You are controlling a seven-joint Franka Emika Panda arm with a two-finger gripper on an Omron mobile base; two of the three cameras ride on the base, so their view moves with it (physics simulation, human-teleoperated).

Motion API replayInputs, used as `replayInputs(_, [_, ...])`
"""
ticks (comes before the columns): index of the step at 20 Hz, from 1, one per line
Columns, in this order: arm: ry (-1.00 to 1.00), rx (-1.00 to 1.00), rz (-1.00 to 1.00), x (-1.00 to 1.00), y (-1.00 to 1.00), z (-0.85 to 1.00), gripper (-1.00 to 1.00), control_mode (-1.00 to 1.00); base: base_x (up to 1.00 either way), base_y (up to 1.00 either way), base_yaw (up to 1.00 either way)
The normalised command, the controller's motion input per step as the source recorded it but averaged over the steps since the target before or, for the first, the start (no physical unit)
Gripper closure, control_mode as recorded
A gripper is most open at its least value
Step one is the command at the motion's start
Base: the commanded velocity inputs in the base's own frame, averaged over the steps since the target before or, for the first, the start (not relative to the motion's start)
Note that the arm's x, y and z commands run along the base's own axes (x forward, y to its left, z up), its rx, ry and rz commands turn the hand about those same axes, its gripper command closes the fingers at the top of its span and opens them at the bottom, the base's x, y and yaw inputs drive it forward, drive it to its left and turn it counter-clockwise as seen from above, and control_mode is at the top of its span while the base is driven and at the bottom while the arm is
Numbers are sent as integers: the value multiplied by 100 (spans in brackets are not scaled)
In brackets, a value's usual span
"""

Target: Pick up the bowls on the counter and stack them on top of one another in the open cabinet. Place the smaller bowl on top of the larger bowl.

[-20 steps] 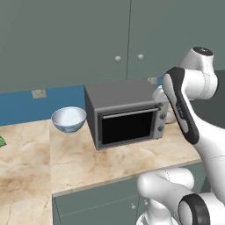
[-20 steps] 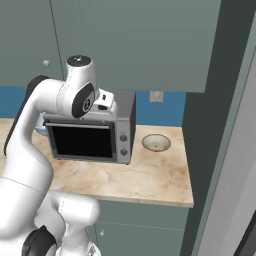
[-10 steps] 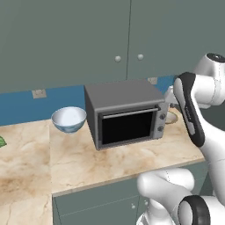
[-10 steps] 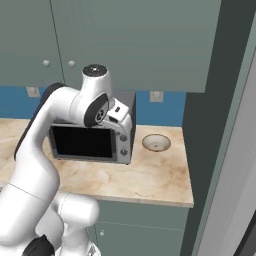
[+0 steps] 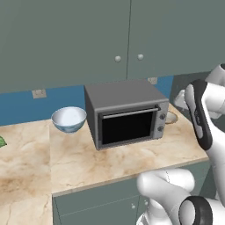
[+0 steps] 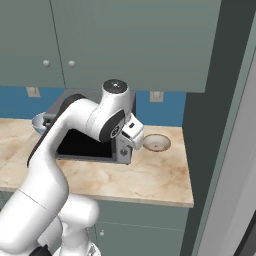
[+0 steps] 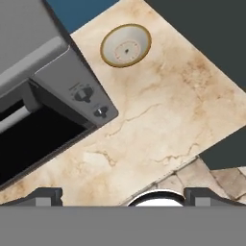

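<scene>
The smaller bowl point(image 7: 126, 46), pale inside with a tan rim, sits on the beige counter point(image 7: 168, 110) to the right of the microwave; it also shows in the right base view as the smaller bowl point(image 6: 157, 143). The larger bowl point(image 5: 69, 118), white inside and pale blue outside, stands on the counter left of the microwave. My gripper point(image 7: 125, 196) hangs open and empty above the counter, by the microwave's front right corner and short of the smaller bowl; in the right base view the gripper point(image 6: 129, 142) is level with the microwave's right side. The tall cabinet point(image 6: 210, 130) rises at the counter's right end, its inside hidden.
A grey microwave point(image 5: 125, 112) with a dark door and two knobs stands mid-counter between the bowls. Shut wall cupboards point(image 5: 127, 39) with round knobs hang above. A pale door point(image 6: 237, 170) stands at the far right. Something green point(image 5: 1, 141) lies at the left edge.
My arm has swung to the right, carrying the hand from over the microwave's top to its right front corner, nearer the smaller bowl. The bowls have not moved.
</scene>
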Motion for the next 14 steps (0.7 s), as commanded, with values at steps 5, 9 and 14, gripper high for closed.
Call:
replayInputs(5, [0,8,-11,5,-23,-26,-100,-100,0,0,0])
replayInputs(9, [0,13,-11,1,-31,-19,-100,-100,0,0,0])
replayInputs(14, [0,11,-12,5,-29,-20,-100,-100,0,0,0])
